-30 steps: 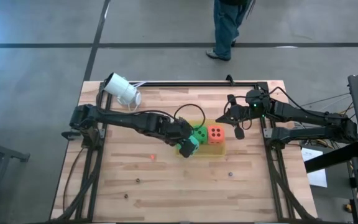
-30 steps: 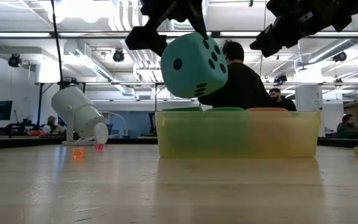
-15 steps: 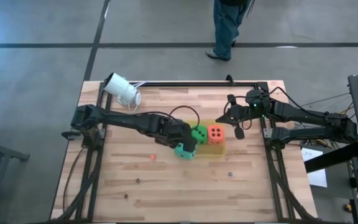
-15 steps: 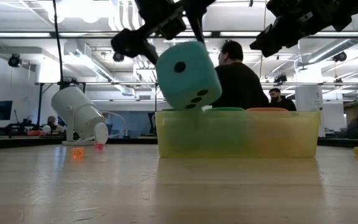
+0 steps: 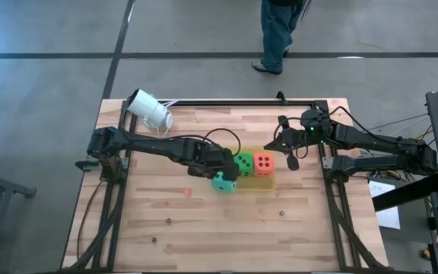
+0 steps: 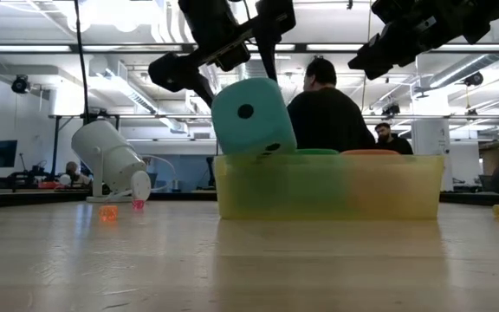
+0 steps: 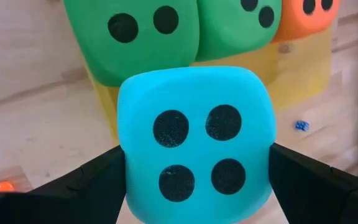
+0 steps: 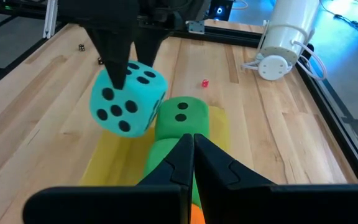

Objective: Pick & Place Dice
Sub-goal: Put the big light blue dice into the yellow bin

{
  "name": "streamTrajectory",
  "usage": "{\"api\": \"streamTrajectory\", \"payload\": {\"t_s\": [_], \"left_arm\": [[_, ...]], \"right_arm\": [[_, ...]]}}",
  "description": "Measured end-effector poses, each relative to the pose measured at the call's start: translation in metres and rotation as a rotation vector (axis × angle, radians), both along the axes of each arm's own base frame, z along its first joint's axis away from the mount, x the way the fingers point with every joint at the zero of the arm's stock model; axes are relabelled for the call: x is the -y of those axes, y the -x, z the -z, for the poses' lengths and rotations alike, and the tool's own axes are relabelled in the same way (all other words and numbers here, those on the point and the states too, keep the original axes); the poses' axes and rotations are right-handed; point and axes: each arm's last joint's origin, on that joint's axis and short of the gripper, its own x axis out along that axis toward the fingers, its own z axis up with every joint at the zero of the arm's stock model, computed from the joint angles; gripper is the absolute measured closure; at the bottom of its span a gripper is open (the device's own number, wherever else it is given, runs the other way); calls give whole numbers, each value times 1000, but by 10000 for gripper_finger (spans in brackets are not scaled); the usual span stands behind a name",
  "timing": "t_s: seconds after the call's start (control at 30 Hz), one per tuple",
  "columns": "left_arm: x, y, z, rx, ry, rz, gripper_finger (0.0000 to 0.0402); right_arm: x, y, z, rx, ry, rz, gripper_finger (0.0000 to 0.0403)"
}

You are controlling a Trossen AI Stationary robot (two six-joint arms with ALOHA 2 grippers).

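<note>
The teal die is in my left gripper, which is shut on it at the left end of the yellow tray. Two bright green dice and the orange-red die sit in the tray. The tray's rim hides the teal die's lower edge in the low view. My right gripper is shut and empty, hovering off the tray's right end. My left gripper pinches the teal die between its two fingers on two opposite side faces. The fingers slant down from above and from the table's left. The die sits tilted. Whether its lower edge rests on the tray I cannot tell.
The white cylinder camera lies near the table's far left corner. Tiny dice lie scattered on the wood. A person stands beyond the far edge. Bare wood shows along the near side.
My left gripper has moved down and slightly toward the table's left, tipping as it went. The teal die has come down from above the tray to its left end and has turned, so its one-dot face shows more to the front in the low view.
</note>
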Motion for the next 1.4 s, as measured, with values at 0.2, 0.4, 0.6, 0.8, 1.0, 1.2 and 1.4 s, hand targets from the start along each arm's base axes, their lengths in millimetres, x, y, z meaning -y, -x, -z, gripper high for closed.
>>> {"api": "streamTrajectory", "payload": {"t_s": [0.2,0.4,0.6,0.8,1.0,1.2,1.4], "left_arm": [[-3,1,0,-8,-81,-28,59],[-5,3,3,-26,-157,-60,59],[-6,4,7,-50,-166,-64,59],[-7,1,16,-80,-180,-71,59],[-8,0,19,-86,-219,-57,59],[-9,1,13,-96,-294,-45,59],[-9,2,13,-107,-340,-55,59]], "right_arm": [[0,0,0,0,0,0,394],[0,0,0,0,0,0,394],[0,0,0,0,0,0,394],[0,0,0,0,0,0,394],[0,0,0,0,0,0,394],[0,0,0,0,0,0,394],[0,0,0,0,0,0,394]]}}
